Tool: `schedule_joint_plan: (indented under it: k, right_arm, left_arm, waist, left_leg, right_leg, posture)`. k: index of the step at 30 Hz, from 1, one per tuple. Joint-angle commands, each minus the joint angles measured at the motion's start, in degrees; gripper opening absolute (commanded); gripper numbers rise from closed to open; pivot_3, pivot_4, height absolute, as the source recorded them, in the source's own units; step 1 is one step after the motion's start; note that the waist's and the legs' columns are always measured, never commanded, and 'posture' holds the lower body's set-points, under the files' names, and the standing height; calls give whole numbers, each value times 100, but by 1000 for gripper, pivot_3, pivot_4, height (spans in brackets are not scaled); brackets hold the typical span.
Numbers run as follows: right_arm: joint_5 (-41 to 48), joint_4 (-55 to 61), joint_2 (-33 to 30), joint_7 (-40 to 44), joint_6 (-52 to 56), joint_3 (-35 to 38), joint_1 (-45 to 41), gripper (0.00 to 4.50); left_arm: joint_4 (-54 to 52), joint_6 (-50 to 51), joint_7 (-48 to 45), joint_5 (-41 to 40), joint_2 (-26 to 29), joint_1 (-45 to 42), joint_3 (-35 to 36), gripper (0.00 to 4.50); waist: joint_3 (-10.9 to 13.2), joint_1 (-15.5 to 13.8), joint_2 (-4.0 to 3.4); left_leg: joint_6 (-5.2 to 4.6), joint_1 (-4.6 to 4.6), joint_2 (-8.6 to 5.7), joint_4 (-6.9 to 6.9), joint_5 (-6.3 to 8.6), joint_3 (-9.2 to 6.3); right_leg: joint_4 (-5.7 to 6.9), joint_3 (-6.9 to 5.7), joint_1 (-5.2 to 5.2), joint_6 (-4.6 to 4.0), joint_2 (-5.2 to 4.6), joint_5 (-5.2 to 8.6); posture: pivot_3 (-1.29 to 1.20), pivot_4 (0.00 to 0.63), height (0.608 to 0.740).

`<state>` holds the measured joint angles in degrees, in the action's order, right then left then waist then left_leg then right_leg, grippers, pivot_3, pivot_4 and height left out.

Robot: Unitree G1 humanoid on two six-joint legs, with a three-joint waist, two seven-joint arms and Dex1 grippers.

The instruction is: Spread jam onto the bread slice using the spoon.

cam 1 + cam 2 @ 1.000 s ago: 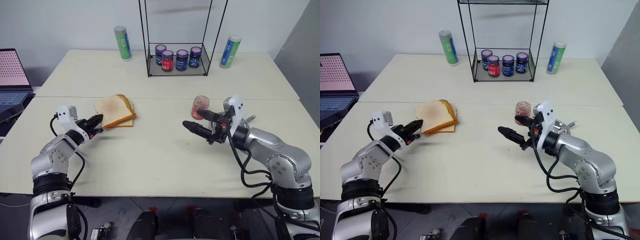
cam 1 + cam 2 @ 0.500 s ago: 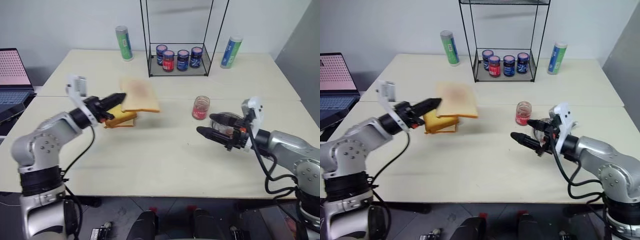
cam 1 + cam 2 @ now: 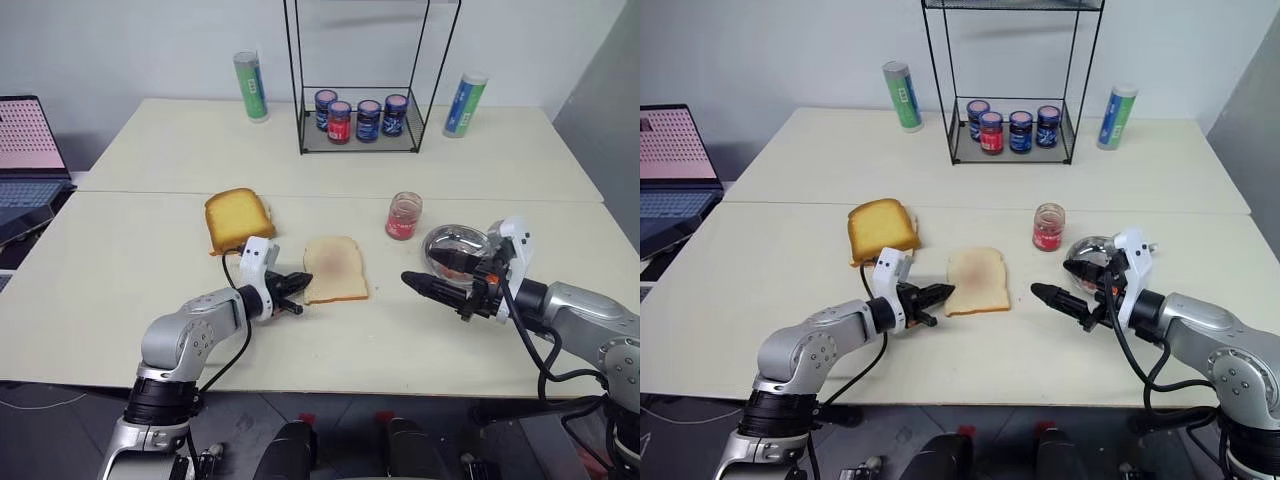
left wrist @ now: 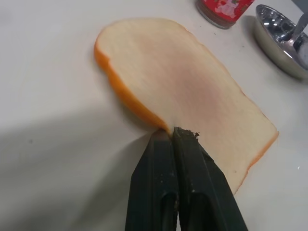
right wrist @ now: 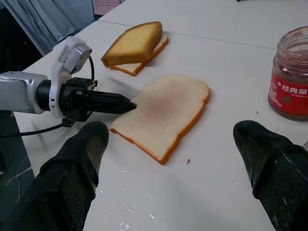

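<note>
Bread slice (image 3: pixel 335 268) lies flat mid-table, left gripper (image 3: pixel 297 282) pinched tight on its nine o'clock edge, while the right gripper (image 5: pixel 173 144), empty, gapes wide at its three o'clock, jam (image 3: pixel 403 216) jar at two, spoon (image 4: pixel 297 32) in the steel dish (image 3: pixel 450 246).

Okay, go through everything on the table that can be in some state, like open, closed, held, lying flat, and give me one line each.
Bread slice: flat on the table, edge pinched by left tool.
Left tool: shut on bread slice.
Right tool: open, holding nothing.
Jam jar: upright, lid off.
Spoon: resting in steel dish.
Rack jars: upright, lidded.
Laptop: open, screen lit.
</note>
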<state>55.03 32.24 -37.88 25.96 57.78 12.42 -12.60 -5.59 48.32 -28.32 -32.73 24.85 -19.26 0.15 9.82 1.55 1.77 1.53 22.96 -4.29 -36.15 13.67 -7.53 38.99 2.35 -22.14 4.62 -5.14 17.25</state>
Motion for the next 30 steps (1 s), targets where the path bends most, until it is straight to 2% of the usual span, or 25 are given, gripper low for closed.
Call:
schedule_joint_plan:
  k: [1,20,23,27,30]
  right_arm:
    - [-104,50,-37,-3,-200,61,-81,4500]
    - [-307,-152,-13,82,-330,-58,-205,4500]
    - [-319,-138,-17,77,-333,-25,-164,4500]
    - [-352,-129,0,46,-362,23,-83,4500]
    - [-393,-163,44,-9,-400,79,-29,4500]
  left_arm:
    - [96,-233,-163,255,114,-140,-66,22]
    - [382,-431,-699,679,-157,-511,-488,22]
    - [387,-448,-766,713,-131,-516,-453,498]
    - [302,-423,-874,708,18,-470,-347,1431]
    - [182,-341,-931,659,187,-395,-217,1954]
  waist:
    - [0,3,0]
    - [0,3,0]
    - [0,3,0]
    - [0,3,0]
    - [0,4,0]
  left_leg:
    - [0,0,0,0,0,0]
    - [1,0,-1,0,0,0]
    - [0,0,-1,0,0,-1]
    - [1,0,-2,0,0,-1]
    - [0,0,-1,1,0,-1]
  right_leg:
    - [0,0,0,0,0,0]
    - [-2,-1,2,0,-3,0]
    - [-2,-1,2,0,-3,0]
    - [-2,-1,2,0,-3,0]
    - [-2,-2,1,0,-2,0]
  posture:
    - [0,150,740]
    - [0,150,740]
    - [0,150,740]
    - [0,150,740]
    - [0,150,740]
